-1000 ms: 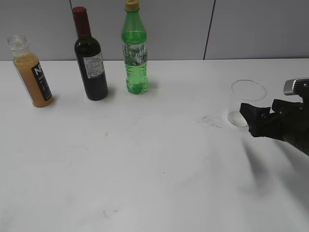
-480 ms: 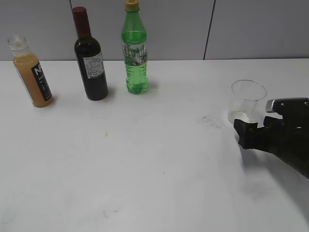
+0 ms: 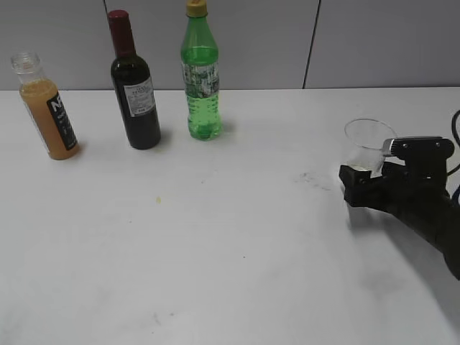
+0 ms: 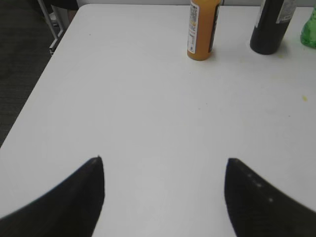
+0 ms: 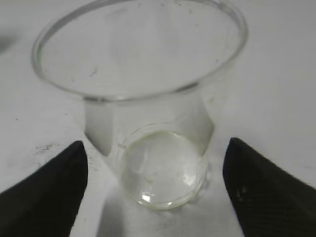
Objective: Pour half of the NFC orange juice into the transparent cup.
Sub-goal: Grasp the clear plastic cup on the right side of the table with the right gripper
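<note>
Right claw spread open, fingers either side of upright transparent cup without touching; left claw open over bare tabletop, NFC orange juice beyond.

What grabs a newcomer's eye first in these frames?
Probably the right tool at the table's right edge, open, with the empty transparent cup upright between its tips in the wrist view and untouched. Next, the row of three bottles at the back left: the NFC orange juice capless at the far left, then a dark wine bottle and a green bottle.
</note>
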Controlling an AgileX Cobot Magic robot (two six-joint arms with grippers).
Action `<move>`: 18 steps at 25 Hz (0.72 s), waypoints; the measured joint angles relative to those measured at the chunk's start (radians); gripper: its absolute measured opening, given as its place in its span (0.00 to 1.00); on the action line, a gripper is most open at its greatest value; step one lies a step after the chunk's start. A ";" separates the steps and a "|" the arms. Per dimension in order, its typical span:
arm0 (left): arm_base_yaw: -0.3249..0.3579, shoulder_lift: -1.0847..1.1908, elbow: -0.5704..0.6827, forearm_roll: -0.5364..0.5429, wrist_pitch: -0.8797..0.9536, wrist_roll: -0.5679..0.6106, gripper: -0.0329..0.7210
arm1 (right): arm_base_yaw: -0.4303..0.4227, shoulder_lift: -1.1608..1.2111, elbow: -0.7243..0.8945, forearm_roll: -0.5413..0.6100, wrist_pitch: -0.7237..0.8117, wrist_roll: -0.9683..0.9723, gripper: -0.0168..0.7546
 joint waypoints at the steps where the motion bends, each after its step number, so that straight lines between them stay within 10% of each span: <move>1: 0.000 0.000 0.000 0.000 0.000 0.000 0.82 | 0.000 0.009 -0.009 0.000 0.000 0.000 0.87; 18: 0.000 0.000 0.000 0.000 0.000 0.000 0.82 | 0.000 0.108 -0.133 0.000 -0.001 0.000 0.86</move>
